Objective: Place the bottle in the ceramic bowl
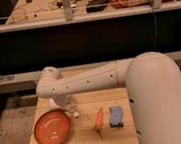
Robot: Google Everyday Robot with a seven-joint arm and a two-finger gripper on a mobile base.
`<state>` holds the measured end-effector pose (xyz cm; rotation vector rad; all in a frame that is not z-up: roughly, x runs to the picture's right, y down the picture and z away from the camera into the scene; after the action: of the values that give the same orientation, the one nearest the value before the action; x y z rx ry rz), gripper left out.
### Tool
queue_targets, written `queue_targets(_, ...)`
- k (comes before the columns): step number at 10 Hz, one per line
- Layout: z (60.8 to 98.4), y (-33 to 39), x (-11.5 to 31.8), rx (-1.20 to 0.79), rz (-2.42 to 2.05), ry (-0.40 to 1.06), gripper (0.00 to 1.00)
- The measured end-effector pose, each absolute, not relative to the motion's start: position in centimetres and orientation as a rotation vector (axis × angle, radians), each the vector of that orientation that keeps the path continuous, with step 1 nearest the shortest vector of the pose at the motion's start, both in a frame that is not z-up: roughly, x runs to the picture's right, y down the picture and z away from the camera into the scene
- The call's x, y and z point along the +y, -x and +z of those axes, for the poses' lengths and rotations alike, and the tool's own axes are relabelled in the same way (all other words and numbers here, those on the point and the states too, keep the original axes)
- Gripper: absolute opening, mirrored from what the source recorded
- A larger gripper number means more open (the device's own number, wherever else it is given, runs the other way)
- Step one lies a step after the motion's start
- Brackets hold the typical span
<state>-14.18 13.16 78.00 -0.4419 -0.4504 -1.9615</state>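
Note:
The ceramic bowl (52, 129), a shallow orange-red dish, lies on the left part of the wooden table (84, 143). My gripper (70, 108) hangs at the end of the white arm, just above and to the right of the bowl's rim. It is shut on the bottle (75, 114). Only the bottle's small pale end pokes out below the fingers; the rest is hidden by the hand. The bottle is held off the table, beside the bowl rather than over its middle.
An orange carrot-shaped object (98, 119) and a blue sponge (116, 116) lie on the table right of the gripper. My bulky white arm (153, 98) covers the table's right side. A dark counter and a cluttered shelf run behind.

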Motion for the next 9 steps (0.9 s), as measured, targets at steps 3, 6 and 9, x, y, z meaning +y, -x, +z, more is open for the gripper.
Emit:
queue_targets(3, 77.0, 16.7, 14.2, -0.472, -2.018, 0.427, 0.03)
queue_targets(6, 76.5, 17.8, 14.7, -0.488, -2.063, 0.412, 0.03)
queue_targets(9, 75.6, 18.5, 15.8, -0.508, -2.088, 0.396, 0.03)
